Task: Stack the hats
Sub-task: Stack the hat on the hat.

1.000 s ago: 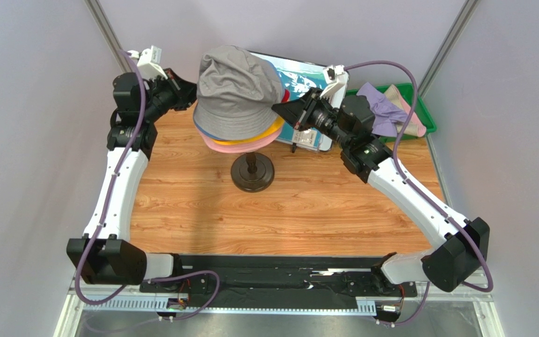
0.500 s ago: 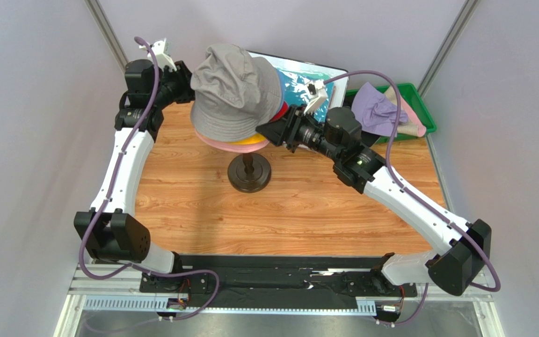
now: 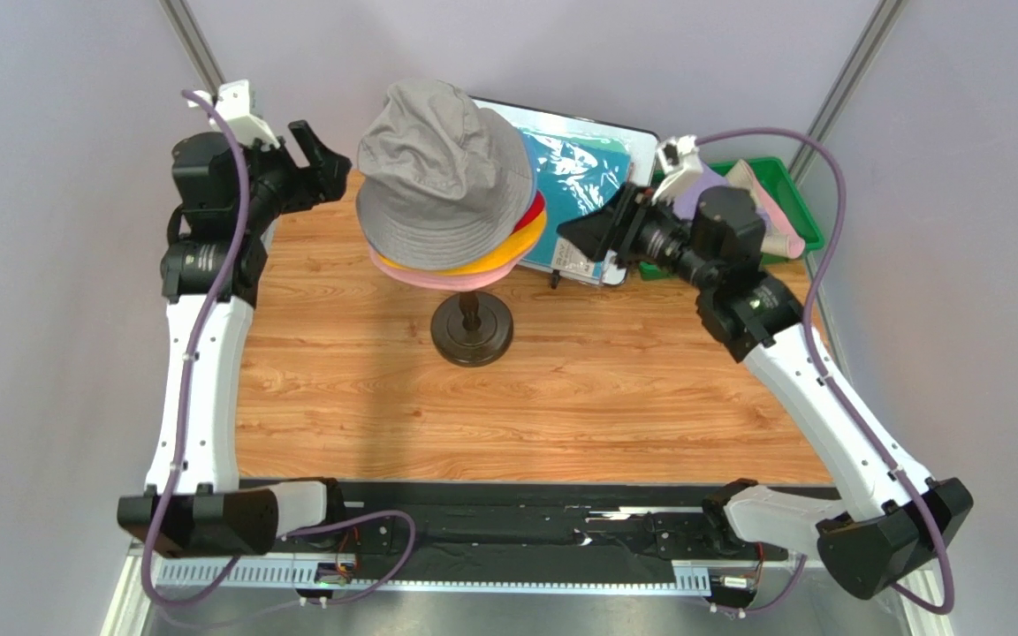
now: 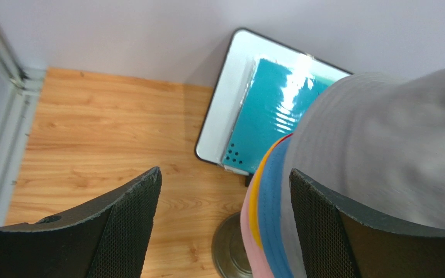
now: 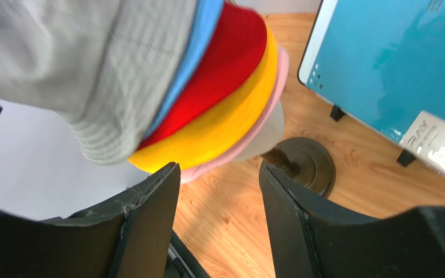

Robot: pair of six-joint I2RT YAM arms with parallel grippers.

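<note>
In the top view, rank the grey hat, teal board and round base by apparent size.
1. grey hat, also nearest the camera
2. teal board, partly hidden behind it
3. round base

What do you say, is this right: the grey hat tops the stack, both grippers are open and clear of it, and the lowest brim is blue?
Not quite: the lowest brim belongs to the pink hat, not a blue one. The blue hat lies just under the grey hat. The right wrist view shows it. The rest holds: grey on top, left gripper and right gripper open and clear.
</note>
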